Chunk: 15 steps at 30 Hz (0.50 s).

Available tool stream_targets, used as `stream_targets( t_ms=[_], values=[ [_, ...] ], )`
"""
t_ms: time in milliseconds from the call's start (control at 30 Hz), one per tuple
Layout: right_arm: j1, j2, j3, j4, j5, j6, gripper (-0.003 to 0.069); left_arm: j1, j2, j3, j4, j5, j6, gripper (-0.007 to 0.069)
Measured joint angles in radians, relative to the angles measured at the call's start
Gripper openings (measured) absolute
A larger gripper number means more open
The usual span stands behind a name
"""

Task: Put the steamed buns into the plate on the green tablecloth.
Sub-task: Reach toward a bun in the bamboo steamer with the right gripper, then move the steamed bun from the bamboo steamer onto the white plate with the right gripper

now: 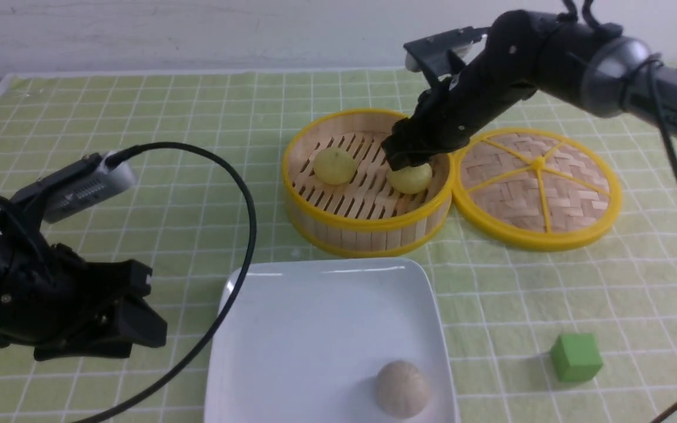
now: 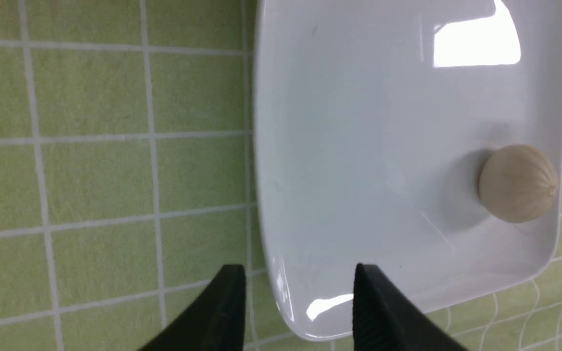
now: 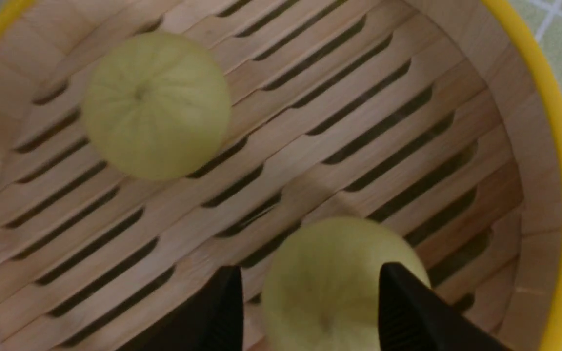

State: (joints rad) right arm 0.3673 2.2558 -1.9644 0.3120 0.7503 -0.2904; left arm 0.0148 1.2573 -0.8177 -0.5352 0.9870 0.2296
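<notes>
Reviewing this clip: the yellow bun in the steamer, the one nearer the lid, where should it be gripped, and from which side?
Grip the yellow bun across its widest middle, coming straight down from above. It is a smooth dome sitting close to the wall of the steamer basket, so a sideways approach looks blocked. The right gripper stands open just above it.

— The left bun (image 1: 335, 165)?
— A pale yellow dome, upright in the basket (image 1: 368, 226). The right bun (image 1: 414, 180) looks the same and sits apart from it.
— The plate (image 1: 315, 329)?
— White, square and glossy, flat on the green cloth (image 1: 138, 117), just beside the basket.
</notes>
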Motion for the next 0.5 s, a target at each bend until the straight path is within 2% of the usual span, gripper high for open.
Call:
stream_targets(
  t_ms=[133, 200, 300, 400, 433, 467, 500],
  values=[
    [0.0, 0.046, -0.02, -0.012, -0.016, 0.0, 0.0324, 0.0, 0.0, 0.0, 0.0, -0.006, 0.0, 0.034],
    [0.001, 0.044, -0.028, -0.012, -0.007, 0.0, 0.0177, 0.0, 0.0, 0.0, 0.0, -0.015, 0.0, 0.034],
    [0.004, 0.014, -0.043, -0.009, 0.085, 0.0, 0.0027, 0.0, 0.0, 0.0, 0.0, -0.028, 0.0, 0.034],
    [0.008, -0.071, -0.046, 0.024, 0.287, 0.0, 0.0011, 0.0, 0.0, 0.0, 0.0, -0.039, 0.0, 0.034],
    [0.008, -0.071, -0.046, 0.028, 0.287, 0.0, 0.0011, 0.0, 0.0, 0.0, 0.0, -0.039, 0.0, 0.034],
    [0.009, -0.152, -0.046, 0.059, 0.411, 0.0, 0.0011, 0.0, 0.0, 0.0, 0.0, -0.049, 0.0, 0.034],
    [0.009, -0.185, -0.046, 0.072, 0.435, 0.0, 0.0011, 0.0, 0.0, 0.0, 0.0, -0.055, 0.0, 0.034]
  ],
)
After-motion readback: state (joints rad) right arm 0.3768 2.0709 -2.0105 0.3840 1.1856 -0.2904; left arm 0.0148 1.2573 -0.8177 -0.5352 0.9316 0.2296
